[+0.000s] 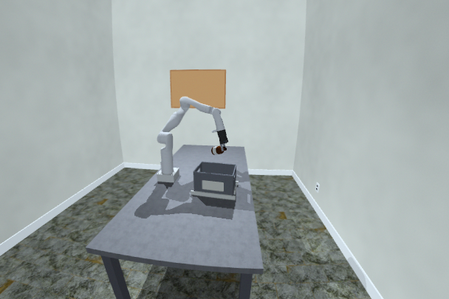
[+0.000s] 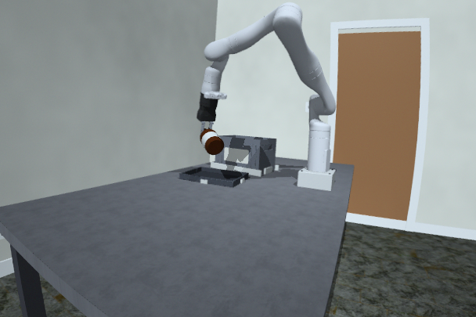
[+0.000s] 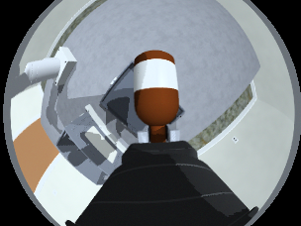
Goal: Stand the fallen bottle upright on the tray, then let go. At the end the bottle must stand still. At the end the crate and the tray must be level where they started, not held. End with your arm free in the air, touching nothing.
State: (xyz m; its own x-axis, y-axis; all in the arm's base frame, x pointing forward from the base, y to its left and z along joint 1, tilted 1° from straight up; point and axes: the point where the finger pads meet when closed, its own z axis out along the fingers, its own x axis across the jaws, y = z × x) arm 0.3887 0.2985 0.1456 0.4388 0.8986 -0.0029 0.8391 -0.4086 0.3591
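The brown bottle (image 1: 217,150) (image 2: 211,142) (image 3: 156,84) with a white label hangs in the air, lying nearly on its side with its base tipped a little low. My gripper (image 1: 224,148) (image 2: 207,128) (image 3: 157,130) is shut on its neck. The dark, low-walled tray (image 2: 219,183) (image 3: 119,106) lies flat on the table below the bottle. It is hidden behind the crate in the top view. The grey crate (image 1: 230,184) (image 2: 266,152) stands level beside the tray, not held.
A pale base strip (image 1: 214,195) (image 2: 243,170) runs along the crate's bottom, between the crate and the tray in the exterior view. The crate's walls rise well above the tray's rim. The arm's base (image 1: 168,176) (image 2: 315,180) stands to the side of both.
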